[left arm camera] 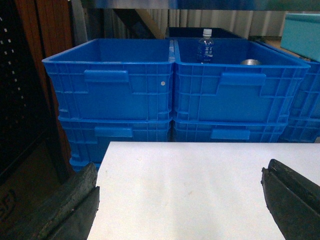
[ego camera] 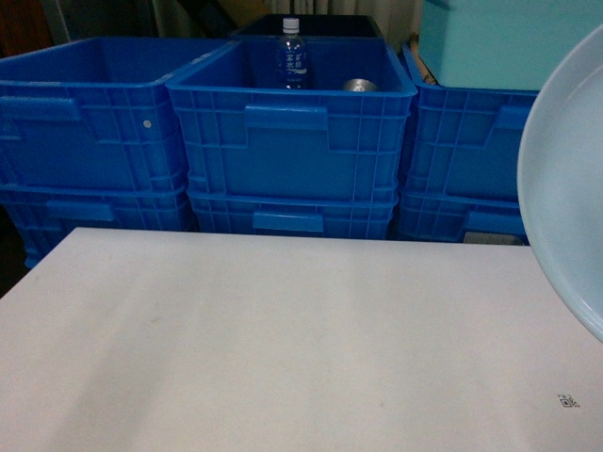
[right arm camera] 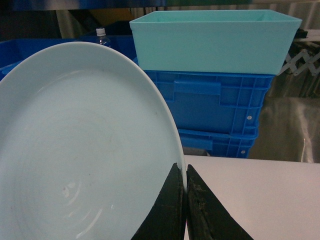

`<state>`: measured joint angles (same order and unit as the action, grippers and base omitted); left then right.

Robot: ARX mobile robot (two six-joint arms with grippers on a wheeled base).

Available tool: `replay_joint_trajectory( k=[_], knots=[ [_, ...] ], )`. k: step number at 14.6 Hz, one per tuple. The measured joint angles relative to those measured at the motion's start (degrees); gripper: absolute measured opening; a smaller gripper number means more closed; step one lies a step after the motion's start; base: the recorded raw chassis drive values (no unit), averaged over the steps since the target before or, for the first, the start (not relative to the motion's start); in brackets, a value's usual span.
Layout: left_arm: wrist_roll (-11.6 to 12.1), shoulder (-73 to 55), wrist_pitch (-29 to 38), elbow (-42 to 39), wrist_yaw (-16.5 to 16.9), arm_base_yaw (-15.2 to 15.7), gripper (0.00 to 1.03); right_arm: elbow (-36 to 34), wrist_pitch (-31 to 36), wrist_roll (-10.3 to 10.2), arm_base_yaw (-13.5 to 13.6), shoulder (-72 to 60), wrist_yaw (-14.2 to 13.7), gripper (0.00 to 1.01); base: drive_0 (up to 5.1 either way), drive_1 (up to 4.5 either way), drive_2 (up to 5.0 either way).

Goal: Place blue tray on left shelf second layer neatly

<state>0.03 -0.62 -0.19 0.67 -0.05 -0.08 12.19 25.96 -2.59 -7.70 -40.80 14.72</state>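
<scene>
The blue tray (right arm camera: 85, 150), a pale sky-blue round dish, fills the left of the right wrist view, held on edge above the white table (right arm camera: 260, 195). My right gripper (right arm camera: 185, 172) is shut on the tray's rim, one dark finger on each face. In the head view the tray (ego camera: 570, 188) curves in from the right edge; the right gripper itself is out of frame there. My left gripper (left arm camera: 180, 192) is open over the table's near left part, with nothing between its fingers (left arm camera: 75, 200). The left shelf is not clearly in view.
Dark-blue ribbed crates (ego camera: 292, 132) are stacked two high behind the table (ego camera: 283, 339); the middle one holds a water bottle (ego camera: 293, 56) and a metal can (ego camera: 359, 86). A teal bin (right arm camera: 215, 40) sits on the right crates. Dark wooden furniture (left arm camera: 25, 125) stands left of the table.
</scene>
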Motion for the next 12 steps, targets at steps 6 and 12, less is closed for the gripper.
replay_joint_trajectory(
  k=[6,12],
  knots=[
    [-0.02,0.0,0.0,0.0,0.0,0.0,0.98,-3.06,-8.33,0.7,-3.34,11.96,4.7,0.02,0.0,0.0,0.0],
    [0.0,0.0,0.0,0.0,0.0,0.0,0.98,-5.18,-15.91,0.68,1.36,21.75,2.93,0.02,0.0,0.0,0.0]
  ],
)
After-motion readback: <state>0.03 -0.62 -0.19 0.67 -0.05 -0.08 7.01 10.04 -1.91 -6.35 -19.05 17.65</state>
